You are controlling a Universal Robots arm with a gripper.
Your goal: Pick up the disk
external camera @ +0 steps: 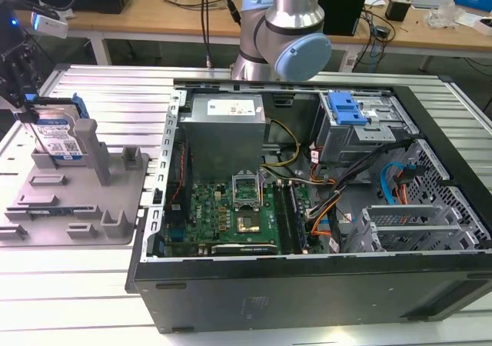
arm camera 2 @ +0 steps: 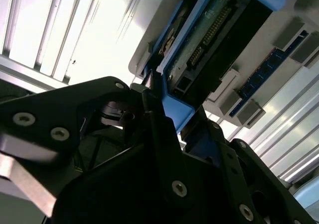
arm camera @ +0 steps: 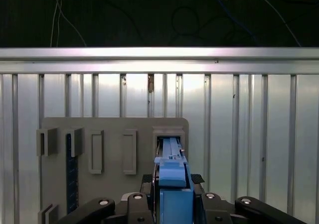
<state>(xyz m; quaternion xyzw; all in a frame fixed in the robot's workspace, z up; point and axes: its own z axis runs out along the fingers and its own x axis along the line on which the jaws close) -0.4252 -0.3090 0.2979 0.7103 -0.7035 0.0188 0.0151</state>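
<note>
Plainly, the biggest things in the exterior view are the ribbed metal table (external camera: 100,92) and the open computer case (external camera: 307,300) that spreads over the centre and right of the frame. The grey holder tray (external camera: 84,207) lies at the exterior view's left, just beside the case. The disk (external camera: 58,134) stands upright on edge in the upper left part of that tray, well apart from the case's own drive bay. The gripper (external camera: 24,109) reaches it from the upper left corner of the frame. In the first wrist view the gripper (arm camera: 172,180) straddles the disk's near edge, and the disk's far end sits in its slot (arm camera: 169,134). In the second wrist view the fingers (arm camera 2: 155,109) appear closed against the blue trim (arm camera 2: 174,107), one on each side. The disk seems clamped but not yet clear of the tray. Doing this step well probably means drawing the disk straight out along the line of the slot and keeping it upright. A tilt could wedge it against the slot walls or drag the light tray along. The hold looks narrow and sits on smooth plastic, so a slow, even pull is safer than a quick one.
</note>
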